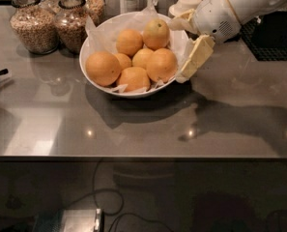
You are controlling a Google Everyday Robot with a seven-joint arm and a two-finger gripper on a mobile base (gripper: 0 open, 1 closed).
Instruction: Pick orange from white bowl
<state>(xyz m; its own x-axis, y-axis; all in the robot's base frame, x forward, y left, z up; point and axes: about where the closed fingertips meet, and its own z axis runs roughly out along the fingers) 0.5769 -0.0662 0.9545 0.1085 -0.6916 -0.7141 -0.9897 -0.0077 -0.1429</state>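
Observation:
The white bowl (136, 93) stands on the grey counter, lined with crinkled white paper, and holds several oranges. A large deep-orange one (103, 67) lies at the left. Another deep-orange one (162, 65) lies at the right, closest to my gripper. A paler orange with a yellowish patch (156, 33) sits at the back. My gripper (185, 40) is open and empty at the bowl's right rim. One cream finger (196, 56) hangs just outside the rim, and the other finger (179, 22) reaches over the back right edge.
Glass jars of grain (34, 25) (71, 27) stand behind the bowl at the left. A white lidded cup (186, 4) sits behind my gripper. A black mat (271, 40) lies at the right. The counter's front edge runs across the middle.

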